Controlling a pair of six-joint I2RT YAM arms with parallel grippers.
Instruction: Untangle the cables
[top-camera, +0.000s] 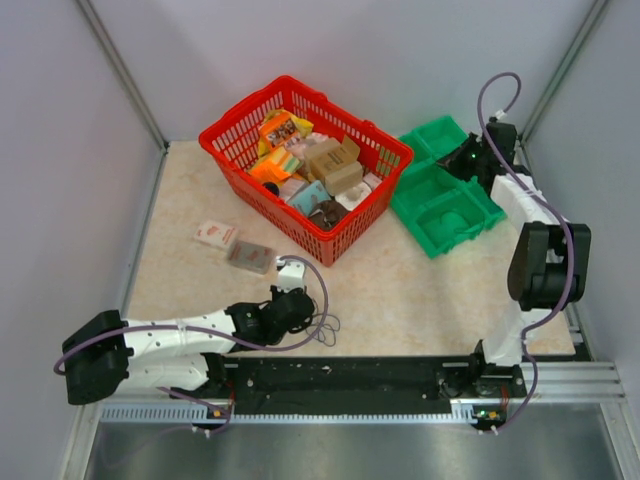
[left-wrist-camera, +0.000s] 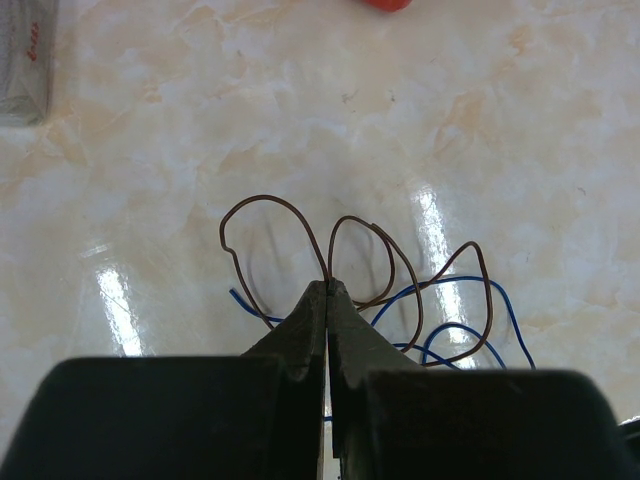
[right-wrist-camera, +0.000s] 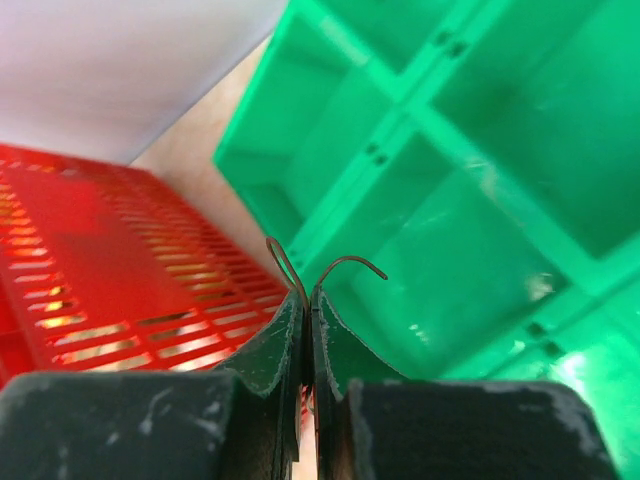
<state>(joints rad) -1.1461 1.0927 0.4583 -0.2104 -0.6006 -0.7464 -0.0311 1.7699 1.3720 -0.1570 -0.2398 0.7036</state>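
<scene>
Pinching cables (left-wrist-camera: 270, 204) w/ L pincer (left-wrist-camera: 328, 286), clamped on brown loops; blue strands beside on table (left-wrist-camera: 470, 110). R pincer (right-wrist-camera: 307, 300) clamped on thin wire (right-wrist-camera: 352, 259) over green bin (right-wrist-camera: 500, 190).

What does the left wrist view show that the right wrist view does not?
Only the left wrist: the left gripper shut on looped brown cables, blue cables beside them, on the table. Only the right wrist: the right gripper pinching a short brown wire, facing the green tray. Both: a shut gripper holding thin brown wire.
</scene>
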